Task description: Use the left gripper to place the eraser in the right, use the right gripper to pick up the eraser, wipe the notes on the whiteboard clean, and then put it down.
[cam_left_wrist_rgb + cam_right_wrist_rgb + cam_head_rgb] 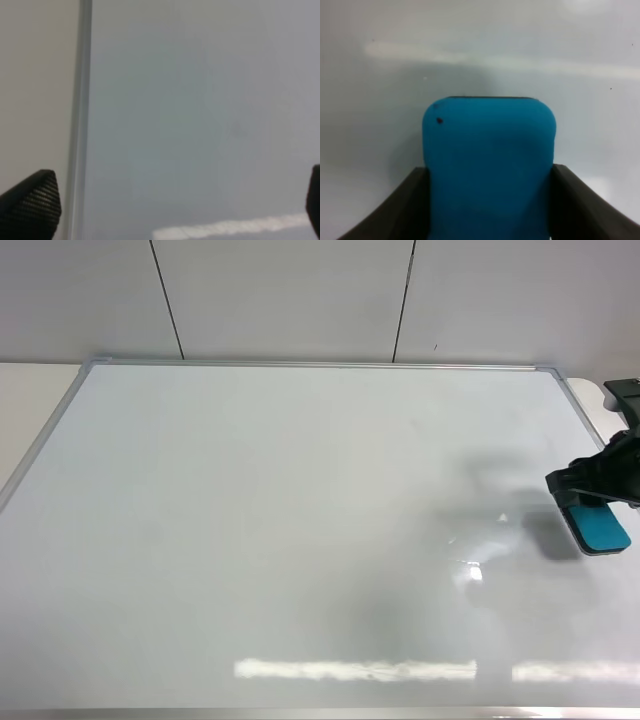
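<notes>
Whiteboard [300, 540] seen wiped, w/ glare streaks only; grey wall panels [280, 295] behind. Eraser [603, 527] held near board's right edge, clamped betw. right gripper [592, 502] fingers [580, 205]. Left gripper [175, 210] spread wide, nothing held, by frame [80, 125].

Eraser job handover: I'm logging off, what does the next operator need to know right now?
Right gripper: shut on the turquoise oblong eraser with the dark base, near the right edge of the glossy white silver-framed whiteboard.
Left gripper: open, holding nothing, by the board's frame.
Done: handoff to the right; no marker notes show on the board.
Left: set the eraser down and release.
</notes>
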Controlling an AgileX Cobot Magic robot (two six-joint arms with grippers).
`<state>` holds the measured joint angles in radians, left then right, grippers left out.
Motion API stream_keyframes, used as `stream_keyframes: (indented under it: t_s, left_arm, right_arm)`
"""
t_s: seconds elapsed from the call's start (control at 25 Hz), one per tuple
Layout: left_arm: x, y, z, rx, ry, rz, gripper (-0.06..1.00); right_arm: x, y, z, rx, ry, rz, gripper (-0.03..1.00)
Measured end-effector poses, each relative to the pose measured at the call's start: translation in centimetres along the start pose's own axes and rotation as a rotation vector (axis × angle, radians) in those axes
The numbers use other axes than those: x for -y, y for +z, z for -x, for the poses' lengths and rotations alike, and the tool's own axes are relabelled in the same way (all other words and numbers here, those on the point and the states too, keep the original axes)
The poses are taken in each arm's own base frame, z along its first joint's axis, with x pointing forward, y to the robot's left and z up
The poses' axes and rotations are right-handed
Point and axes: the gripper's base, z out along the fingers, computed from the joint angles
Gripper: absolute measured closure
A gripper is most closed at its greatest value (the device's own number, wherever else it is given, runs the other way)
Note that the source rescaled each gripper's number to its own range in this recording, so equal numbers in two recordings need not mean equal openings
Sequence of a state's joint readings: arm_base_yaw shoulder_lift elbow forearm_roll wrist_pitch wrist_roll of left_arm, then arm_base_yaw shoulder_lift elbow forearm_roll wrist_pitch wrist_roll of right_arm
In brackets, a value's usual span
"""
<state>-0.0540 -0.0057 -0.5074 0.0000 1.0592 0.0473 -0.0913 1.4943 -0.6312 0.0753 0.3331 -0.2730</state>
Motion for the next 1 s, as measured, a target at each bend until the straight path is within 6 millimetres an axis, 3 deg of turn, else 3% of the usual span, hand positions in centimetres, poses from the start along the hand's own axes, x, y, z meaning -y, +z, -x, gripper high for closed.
stream_keyframes:
  t_s: [0.04,0.08,0.16,0.24,0.28,0.44,1.0]
  left_arm:
    - [0.0,0.0,0.0,0.0,0.0,0.0,-0.06]
    - [0.0,0.0,0.0,0.0,0.0,0.0,-0.06]
    - [0.0,0.0,0.0,0.0,0.0,0.0,-0.06]
    - [0.0,0.0,0.0,0.0,0.0,0.0,-0.06]
    - [0.0,0.0,0.0,0.0,0.0,0.0,-0.06]
    - [0.0,0.0,0.0,0.0,0.0,0.0,-0.06]
    - [0.0,0.0,0.0,0.0,0.0,0.0,-0.06]
  right_arm:
    - [0.01,0.0,0.04,0.005,0.0,-0.001,0.88]
    - [0.04,0.0,0.12,0.013,-0.001,-0.004,0.72]
    - [0.07,0.0,0.24,0.027,-0.002,-0.008,0.28]
    - [0.1,-0.01,0.3,0.033,-0.006,-0.011,0.09]
    - [0.11,-0.01,0.33,0.036,-0.007,-0.013,0.04]
    - [0.12,-0.01,0.35,0.039,-0.005,-0.013,-0.02]
    - [0.09,-0.47,0.5,0.059,0.028,-0.011,-0.03]
